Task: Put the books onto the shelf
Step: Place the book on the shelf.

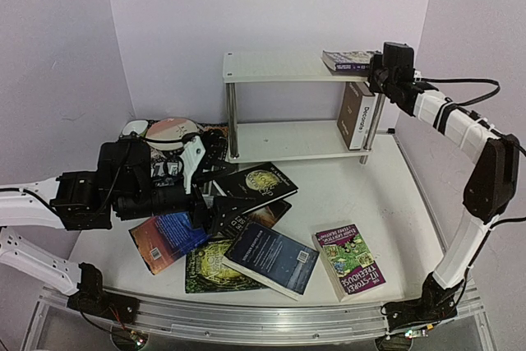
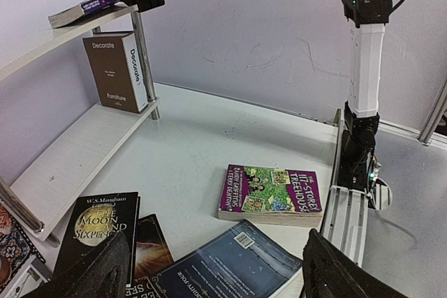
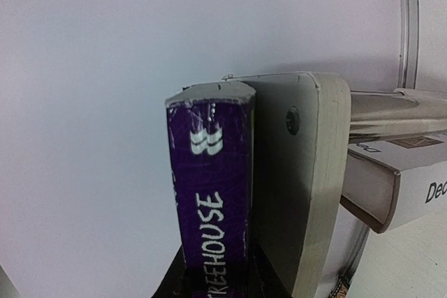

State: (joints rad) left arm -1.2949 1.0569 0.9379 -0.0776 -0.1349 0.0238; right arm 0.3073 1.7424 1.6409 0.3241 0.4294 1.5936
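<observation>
Right hand [image 1: 374, 67] clamps purple Treehouse book [image 1: 345, 59] at top shelf [image 1: 271, 67] right edge; left hand [image 1: 218, 207] spread wide.

Lower tier of the white chrome-legged shelf [image 1: 279, 144] lies free, save the upright brown-and-white book [image 1: 357, 114] at its right end.

Plain pale lilac walls [image 1: 164, 6] enclose the scene on three sides, evenly lit. The white desk [image 1: 394, 195] has a metal rail [image 1: 271, 322] along its near edge.
</observation>
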